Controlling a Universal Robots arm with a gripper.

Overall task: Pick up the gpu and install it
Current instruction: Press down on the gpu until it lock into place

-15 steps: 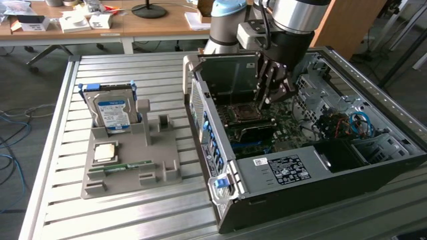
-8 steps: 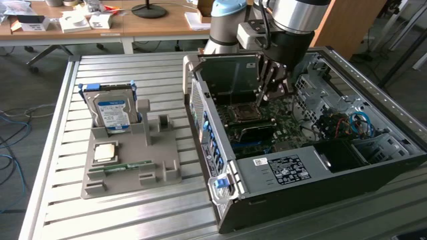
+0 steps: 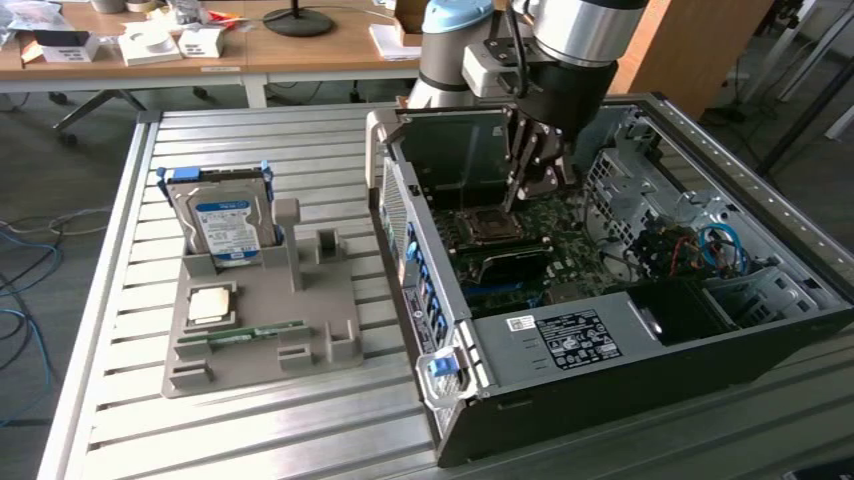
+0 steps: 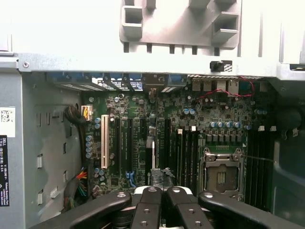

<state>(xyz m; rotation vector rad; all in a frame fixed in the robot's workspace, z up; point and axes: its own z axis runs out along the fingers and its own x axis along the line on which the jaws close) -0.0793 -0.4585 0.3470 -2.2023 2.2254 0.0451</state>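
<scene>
Now the gripper [image 3: 541,185], upper middle of the exterior view, reaches down into the open case [image 3: 561,400] over the motherboard [image 3: 534,240]. In the wrist view its fingers [image 4: 148,202] are pressed together, and the gpu [image 4: 159,174] shows edge-on beyond their tips, standing upright among the motherboard's slots. Fingertips and card edge are still clearly apart; the fingers do not pinch the card.
</scene>
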